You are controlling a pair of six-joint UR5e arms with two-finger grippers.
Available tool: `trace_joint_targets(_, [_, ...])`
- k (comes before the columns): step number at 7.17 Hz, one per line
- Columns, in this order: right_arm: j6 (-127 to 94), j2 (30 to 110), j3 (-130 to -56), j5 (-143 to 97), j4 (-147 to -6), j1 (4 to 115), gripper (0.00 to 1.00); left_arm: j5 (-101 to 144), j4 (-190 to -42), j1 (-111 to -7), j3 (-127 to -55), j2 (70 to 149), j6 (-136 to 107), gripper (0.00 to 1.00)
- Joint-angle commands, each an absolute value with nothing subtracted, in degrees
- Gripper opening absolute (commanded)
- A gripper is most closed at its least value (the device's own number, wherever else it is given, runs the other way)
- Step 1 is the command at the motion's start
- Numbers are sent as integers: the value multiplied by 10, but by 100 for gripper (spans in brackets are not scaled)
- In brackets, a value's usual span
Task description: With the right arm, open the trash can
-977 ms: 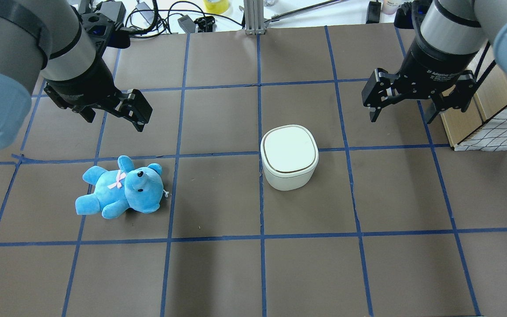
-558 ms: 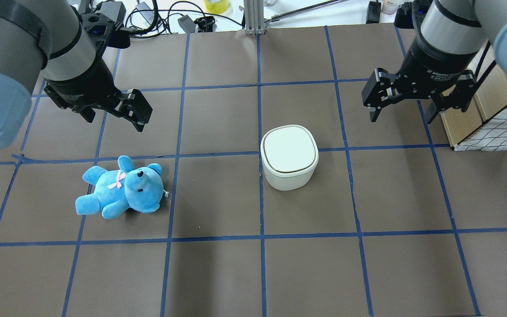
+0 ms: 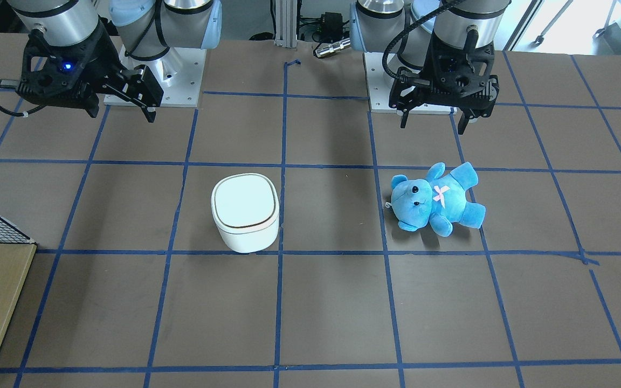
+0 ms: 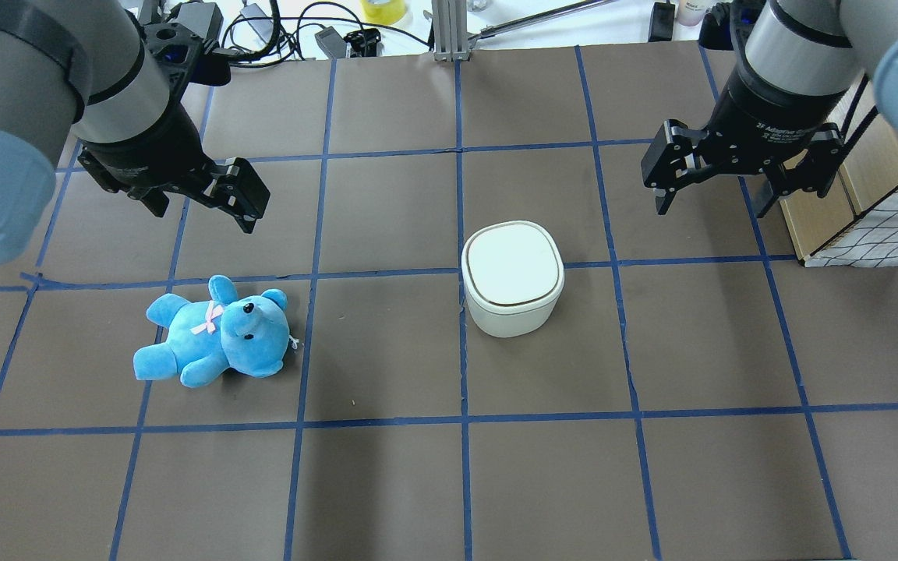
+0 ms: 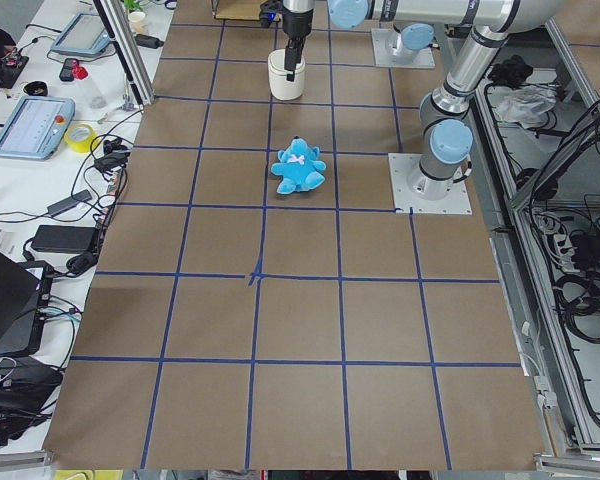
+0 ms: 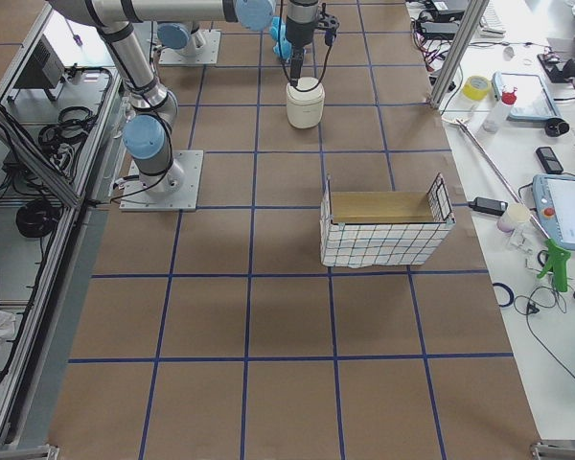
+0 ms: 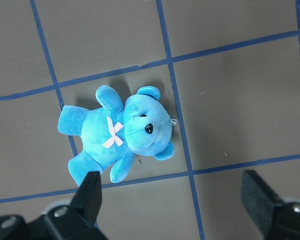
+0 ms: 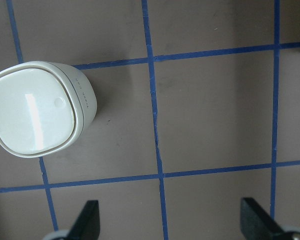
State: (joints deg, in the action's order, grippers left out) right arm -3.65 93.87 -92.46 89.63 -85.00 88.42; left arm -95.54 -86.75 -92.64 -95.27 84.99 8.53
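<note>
The white trash can (image 4: 513,276) stands near the table's middle with its flat lid shut; it also shows in the front view (image 3: 246,213) and the right wrist view (image 8: 40,107). My right gripper (image 4: 711,209), with the blue light (image 3: 122,112), hangs open and empty above the table, beyond and to the right of the can, apart from it. In the right wrist view the can lies left of the open gripper (image 8: 172,225). My left gripper (image 4: 203,218) is open and empty above the blue teddy bear (image 4: 215,335).
A wire-mesh basket with a cardboard lining (image 4: 870,226) stands at the table's right edge, close beside my right gripper. The teddy bear (image 7: 120,132) lies on its back left of the can. Cables and tools lie along the far edge (image 4: 277,31).
The right arm has shifted only very slightly. The can, the bear and the left arm have not moved.
</note>
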Motion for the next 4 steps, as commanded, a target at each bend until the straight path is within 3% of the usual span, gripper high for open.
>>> trace_joint_targets(1, [-38,939,-925,897,-847,884,100,-955,-867,-926,-953,850,85,100])
trace_joint_targets(4, [-40,938,-925,896,-851,885,100,-955,-867,-926,-953,850,85,100])
